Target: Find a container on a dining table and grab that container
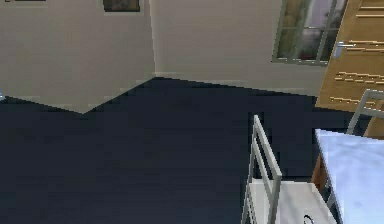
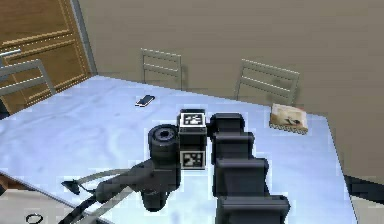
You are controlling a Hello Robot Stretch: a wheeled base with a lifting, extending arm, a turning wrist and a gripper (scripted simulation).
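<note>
Four chairs [image 2: 265, 80], one table [image 2: 90, 130], two small objects [image 2: 146, 100]

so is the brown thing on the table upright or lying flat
Lying flat: the brown thing rests low on the table, its broad top face showing.

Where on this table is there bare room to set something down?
The table is bare left of the arm, out to the small dark flat thing, and between that and the tan box. Crowded: the middle, around the arm.
</note>
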